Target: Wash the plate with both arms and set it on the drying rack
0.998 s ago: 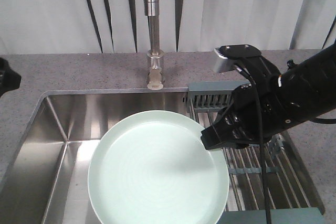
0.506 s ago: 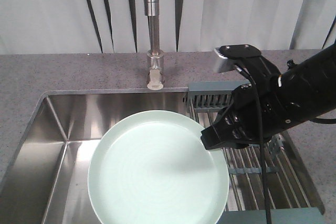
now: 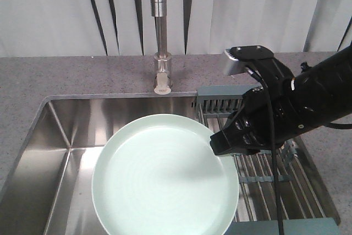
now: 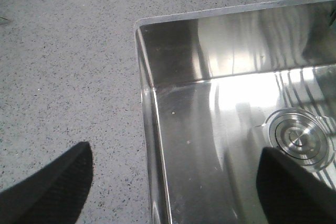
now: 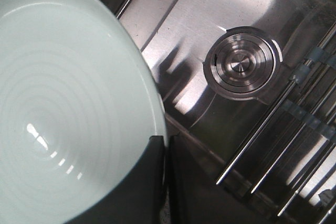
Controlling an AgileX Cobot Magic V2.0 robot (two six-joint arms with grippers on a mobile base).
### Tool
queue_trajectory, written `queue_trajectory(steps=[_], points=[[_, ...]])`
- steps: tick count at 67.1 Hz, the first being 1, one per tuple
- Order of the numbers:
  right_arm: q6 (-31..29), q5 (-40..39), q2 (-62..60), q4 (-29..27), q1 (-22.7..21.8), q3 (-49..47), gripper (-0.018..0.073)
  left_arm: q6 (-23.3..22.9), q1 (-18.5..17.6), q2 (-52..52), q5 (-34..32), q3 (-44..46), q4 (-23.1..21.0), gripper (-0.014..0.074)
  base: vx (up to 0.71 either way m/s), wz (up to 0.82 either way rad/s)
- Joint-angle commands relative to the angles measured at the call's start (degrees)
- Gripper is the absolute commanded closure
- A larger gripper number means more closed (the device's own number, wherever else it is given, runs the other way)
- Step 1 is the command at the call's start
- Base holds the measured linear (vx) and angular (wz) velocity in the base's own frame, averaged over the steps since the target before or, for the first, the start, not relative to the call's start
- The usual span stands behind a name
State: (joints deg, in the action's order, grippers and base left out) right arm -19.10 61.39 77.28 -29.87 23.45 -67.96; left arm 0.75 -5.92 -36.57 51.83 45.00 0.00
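Right wrist-mounted view: right claw (image 5: 164, 153) clamped on the plate (image 5: 63, 103) rim alone, so the smooth plate could slip into the sink (image 5: 184, 19).

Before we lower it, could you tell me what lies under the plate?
The steel sink lies below the plate, which the right claw grips by its rim. The round drain shows just past the plate's edge; the sink floor directly beneath is hidden.

Mint plate (image 3: 165, 180), rim clamped in right pincer (image 3: 218, 148), beside drying rack (image 3: 250, 191).
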Motion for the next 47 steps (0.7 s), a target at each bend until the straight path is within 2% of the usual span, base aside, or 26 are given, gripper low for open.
queue_trajectory(steps=[1, 33, 47], points=[[-2.0, -2.6, -1.8, -1.7, -0.2, -1.4, 0.0561, -0.8, -0.2, 0.0, -4.0, 1.2, 0.0, 0.0012, 0.0, 0.0], [-2.2, -1.5, -1.8, 7.3, -0.2, -1.4, 0.0561, -0.8, -0.2, 0.0, -4.0, 1.2, 0.0, 0.0012, 0.0, 0.0], [-3.2, 0.7, 2.6, 9.6, -0.2, -4.3, 0.0561, -0.8, -0.2, 0.0, -4.0, 1.2, 0.0, 0.0012, 0.0, 0.0]])
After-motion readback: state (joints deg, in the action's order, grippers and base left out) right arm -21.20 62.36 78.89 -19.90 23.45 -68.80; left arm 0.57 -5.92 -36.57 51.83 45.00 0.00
